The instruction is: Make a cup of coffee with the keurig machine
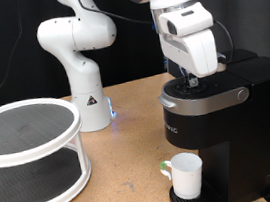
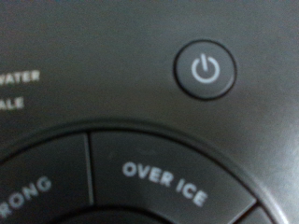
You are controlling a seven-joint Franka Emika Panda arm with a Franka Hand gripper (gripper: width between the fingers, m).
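The black Keurig machine stands at the exterior view's right, its silver-grey lid handle down. The white cup sits on its round drip base, under the spout. My gripper hangs straight down onto the machine's top, at the button panel; its fingertips are hidden against the dark top. The wrist view is filled by that panel at very close range: a round power button, an "OVER ICE" button and part of a "STRONG" button. No fingers show in the wrist view.
A white two-tier round rack with dark mesh shelves stands at the exterior view's left. The arm's white base rises behind it at the back of the wooden table. A black curtain is behind.
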